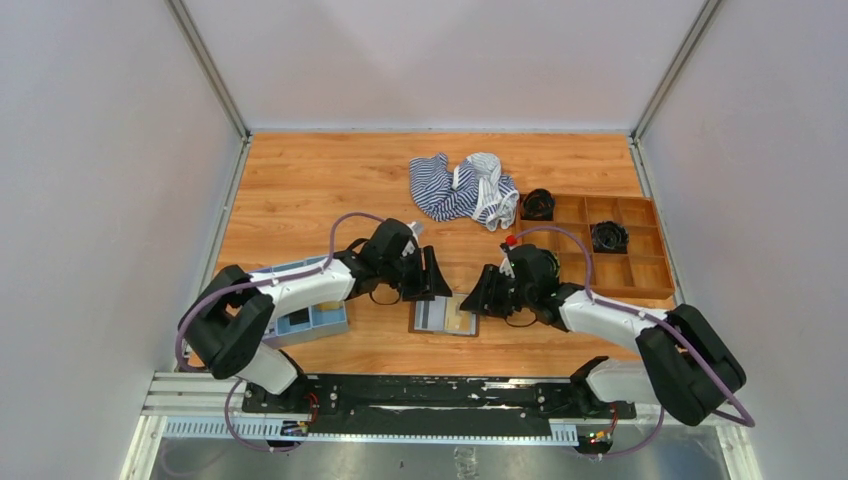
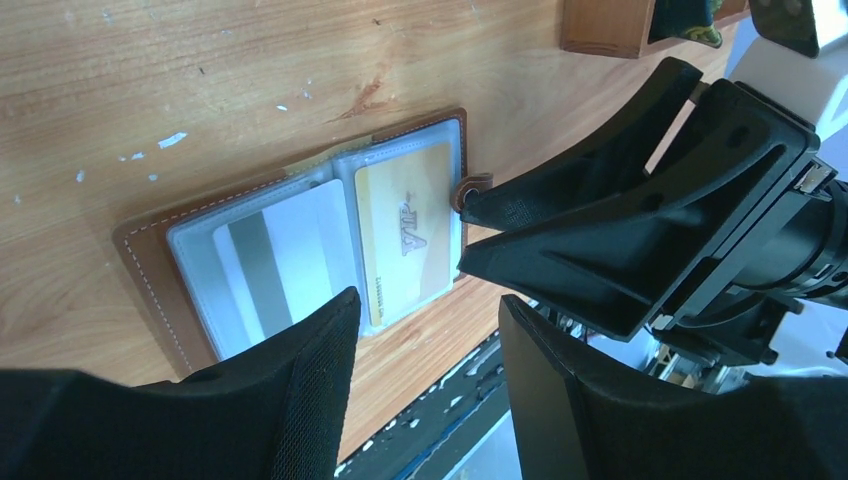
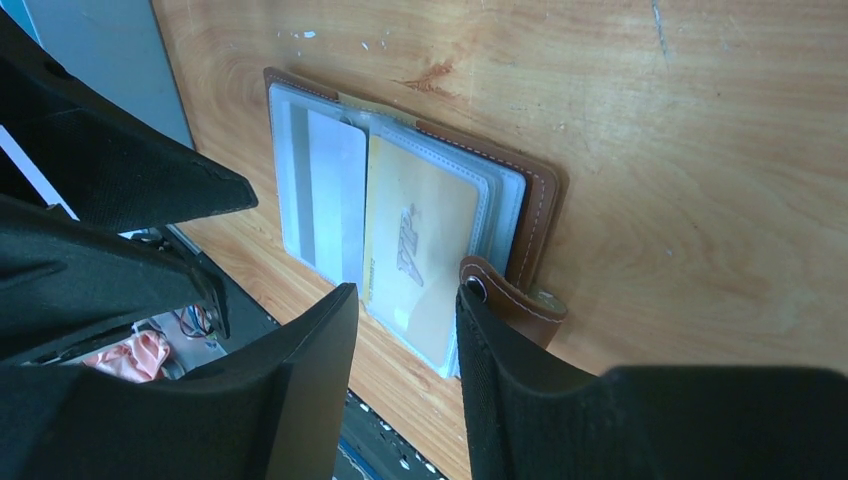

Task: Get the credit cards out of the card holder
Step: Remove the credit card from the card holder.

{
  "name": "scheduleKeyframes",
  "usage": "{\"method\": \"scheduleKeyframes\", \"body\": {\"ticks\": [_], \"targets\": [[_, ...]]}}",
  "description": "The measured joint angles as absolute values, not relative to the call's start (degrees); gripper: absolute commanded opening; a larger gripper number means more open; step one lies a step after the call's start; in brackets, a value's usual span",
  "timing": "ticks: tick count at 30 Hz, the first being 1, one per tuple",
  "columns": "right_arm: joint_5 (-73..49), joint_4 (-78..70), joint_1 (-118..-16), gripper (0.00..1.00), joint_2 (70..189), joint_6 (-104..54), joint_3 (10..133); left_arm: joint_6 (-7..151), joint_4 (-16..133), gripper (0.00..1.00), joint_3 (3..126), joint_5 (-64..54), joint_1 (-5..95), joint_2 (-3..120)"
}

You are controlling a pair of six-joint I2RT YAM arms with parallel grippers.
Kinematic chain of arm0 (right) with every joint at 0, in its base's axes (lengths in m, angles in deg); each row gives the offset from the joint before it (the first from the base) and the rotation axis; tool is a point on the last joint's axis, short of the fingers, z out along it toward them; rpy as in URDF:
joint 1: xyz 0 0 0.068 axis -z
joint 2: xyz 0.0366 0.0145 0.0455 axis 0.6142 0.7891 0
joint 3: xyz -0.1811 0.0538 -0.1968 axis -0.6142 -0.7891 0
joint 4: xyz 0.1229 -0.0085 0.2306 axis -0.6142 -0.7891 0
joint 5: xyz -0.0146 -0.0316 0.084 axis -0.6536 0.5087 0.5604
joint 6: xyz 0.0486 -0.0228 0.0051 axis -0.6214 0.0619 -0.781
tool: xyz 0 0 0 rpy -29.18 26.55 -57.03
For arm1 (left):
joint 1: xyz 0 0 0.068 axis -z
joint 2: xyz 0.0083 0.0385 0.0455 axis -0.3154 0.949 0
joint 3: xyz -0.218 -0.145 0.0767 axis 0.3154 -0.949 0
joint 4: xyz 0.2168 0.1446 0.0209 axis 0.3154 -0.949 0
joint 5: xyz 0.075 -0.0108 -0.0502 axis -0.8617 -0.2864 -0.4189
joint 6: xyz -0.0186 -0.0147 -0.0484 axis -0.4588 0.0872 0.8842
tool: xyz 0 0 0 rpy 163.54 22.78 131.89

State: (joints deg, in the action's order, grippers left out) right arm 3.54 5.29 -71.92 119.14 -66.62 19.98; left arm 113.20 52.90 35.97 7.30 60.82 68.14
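The brown card holder (image 1: pixel 444 316) lies open and flat on the wooden table between my two grippers. It also shows in the left wrist view (image 2: pixel 140 250) and the right wrist view (image 3: pixel 535 200). A greyish card (image 2: pixel 275 255) sits in its left clear pocket and a gold card (image 2: pixel 405 225) in its right one; both show in the right wrist view, grey (image 3: pixel 330 190) and gold (image 3: pixel 415 255). My left gripper (image 1: pixel 436 276) hovers open at its left upper side. My right gripper (image 1: pixel 480 293) is open by its right edge, next to the snap strap (image 3: pixel 510 300).
A striped cloth (image 1: pixel 462 187) lies at the back. A brown compartment box (image 1: pixel 610 245) with black items stands at the right. A light-blue tray (image 1: pixel 310 318) sits under my left arm. The table's front edge and the metal rail are just below the card holder.
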Motion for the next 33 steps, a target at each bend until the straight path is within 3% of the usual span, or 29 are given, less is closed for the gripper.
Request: {"method": "scheduleKeyframes", "body": {"ticks": [13,22,33], "targets": [[4.11,7.76,-71.94,0.41,120.49,-67.34,19.93,113.27,54.84,0.53,35.99,9.07,60.95,73.91],[4.70,9.40,-72.03,0.41,113.39,-67.96,19.21,113.27,56.24,0.53,36.04,10.91,60.95,73.91],[4.66,8.41,-72.40,0.41,116.29,-68.02,16.89,113.64,57.62,0.52,36.15,13.90,61.28,76.43]]}}
